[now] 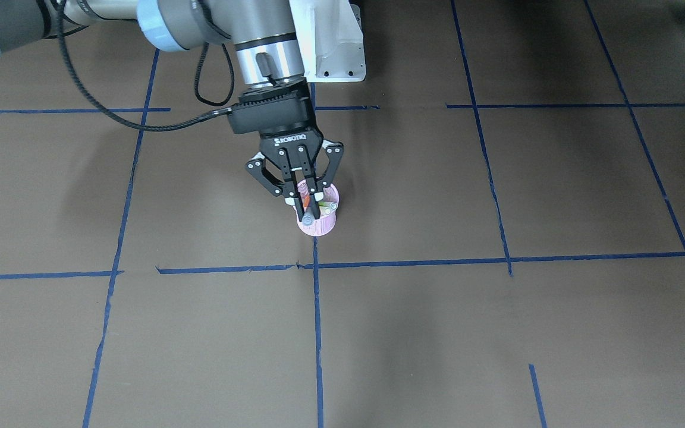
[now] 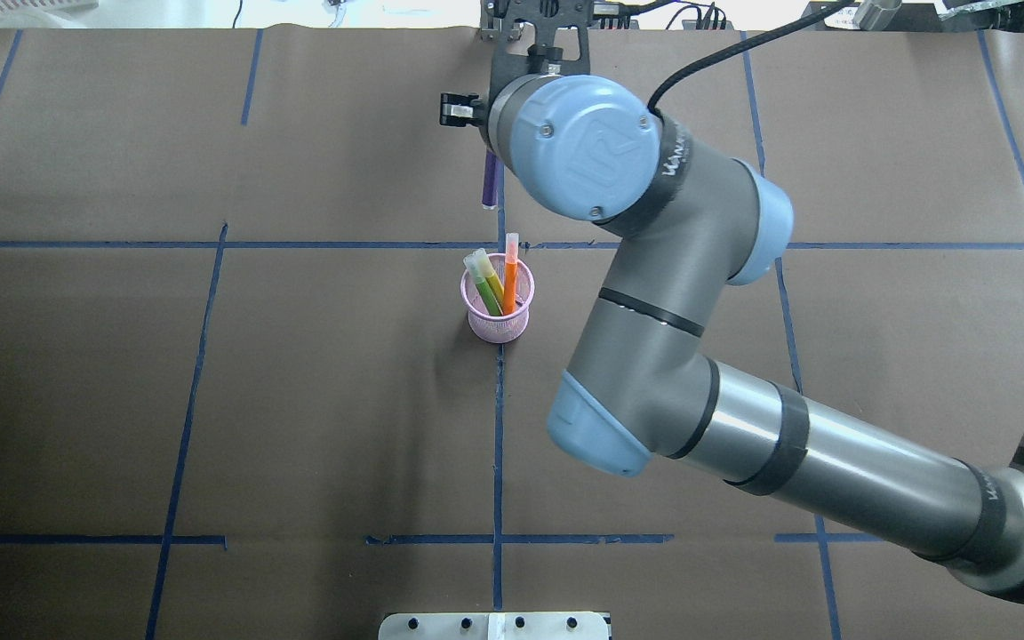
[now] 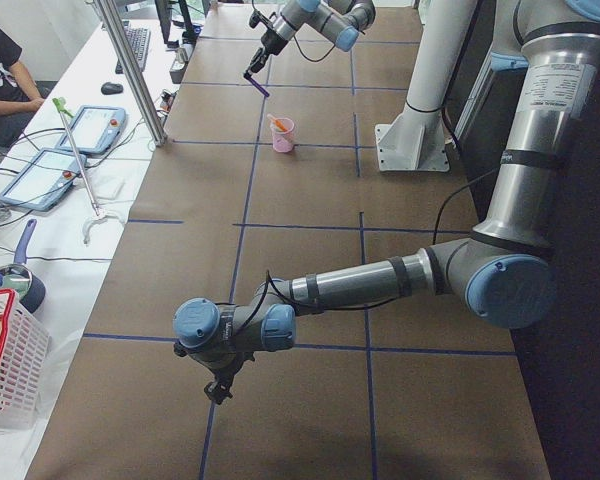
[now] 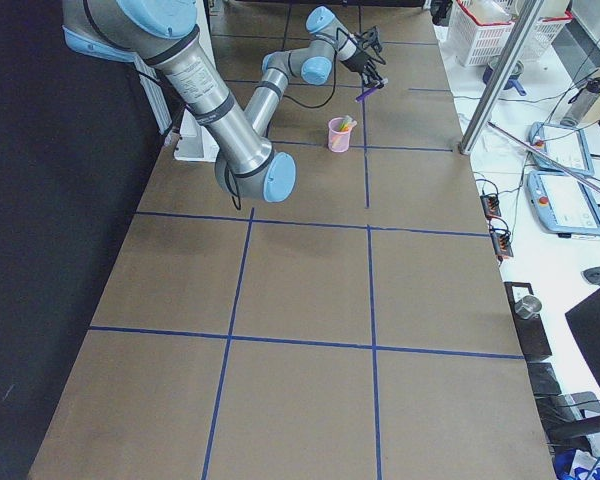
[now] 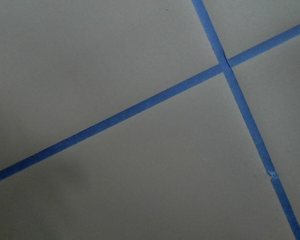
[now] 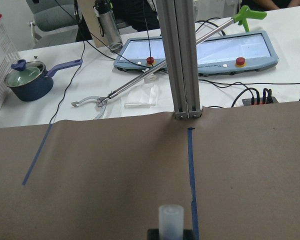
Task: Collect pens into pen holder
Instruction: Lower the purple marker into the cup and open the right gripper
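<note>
The pink mesh pen holder (image 2: 499,324) stands upright near the table's middle and also shows in the front view (image 1: 321,224). An orange pen (image 2: 509,276) and a green pen (image 2: 485,293) stand in it, with a yellowish stick beside the green one. My right gripper (image 1: 305,199) is shut on the purple pen (image 2: 492,182), which hangs in the air close above the holder. Its pale cap (image 6: 170,220) shows in the right wrist view. My left gripper (image 3: 218,390) hangs low over the table at the robot's left end. I cannot tell whether it is open or shut.
Blue tape lines cross the brown table. A white arm base plate (image 1: 333,47) lies behind the holder. Beyond the far edge stand a metal post (image 6: 182,60), control tablets (image 6: 195,50) and a blue pan (image 6: 27,82).
</note>
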Motion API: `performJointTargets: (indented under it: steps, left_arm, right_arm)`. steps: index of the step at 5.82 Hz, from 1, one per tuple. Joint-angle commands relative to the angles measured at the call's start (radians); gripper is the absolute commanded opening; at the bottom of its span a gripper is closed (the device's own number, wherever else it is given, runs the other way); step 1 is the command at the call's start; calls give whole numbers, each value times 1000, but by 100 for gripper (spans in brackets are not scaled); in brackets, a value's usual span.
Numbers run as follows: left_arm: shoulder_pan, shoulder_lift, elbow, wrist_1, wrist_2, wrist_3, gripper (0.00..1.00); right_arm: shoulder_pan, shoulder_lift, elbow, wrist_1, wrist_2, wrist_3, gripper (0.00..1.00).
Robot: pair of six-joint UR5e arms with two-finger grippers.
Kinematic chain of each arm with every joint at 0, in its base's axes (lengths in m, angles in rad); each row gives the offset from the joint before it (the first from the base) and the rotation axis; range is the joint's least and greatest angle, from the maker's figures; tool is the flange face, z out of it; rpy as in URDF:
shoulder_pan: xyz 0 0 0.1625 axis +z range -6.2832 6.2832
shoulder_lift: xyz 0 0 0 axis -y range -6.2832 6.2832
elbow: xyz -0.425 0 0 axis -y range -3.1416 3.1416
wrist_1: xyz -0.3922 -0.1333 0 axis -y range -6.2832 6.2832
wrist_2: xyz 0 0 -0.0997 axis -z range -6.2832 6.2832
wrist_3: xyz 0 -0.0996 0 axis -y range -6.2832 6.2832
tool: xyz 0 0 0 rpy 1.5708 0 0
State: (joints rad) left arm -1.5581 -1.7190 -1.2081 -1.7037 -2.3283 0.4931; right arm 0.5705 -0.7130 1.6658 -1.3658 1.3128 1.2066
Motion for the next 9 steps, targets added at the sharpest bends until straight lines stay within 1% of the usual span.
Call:
performJointTargets:
  steps: [1,3,5,6,7,9]
  left_arm:
    - [-8,70,-118,33,0,-27,100]
    - [-11,87,-142,33,-2,-25,100]
    - [-13,90,-165,32,-2,-25,100]
    - [-13,90,-165,33,0,-25,100]
    - [-13,90,-163,33,0,-25,100]
    - [-13,90,-163,33,0,-25,100]
  right_arm:
    - [-20,0,-37,1,-15,5,0]
    - [-24,-52,-46,1,-21,-2,0]
    - [-105,-58,-47,8,-133,13,0]
    - [-136,-62,-49,43,-139,25,0]
    - [-153,-86,-46,50,-141,25,0]
    - [-194,-106,-47,48,-226,19,0]
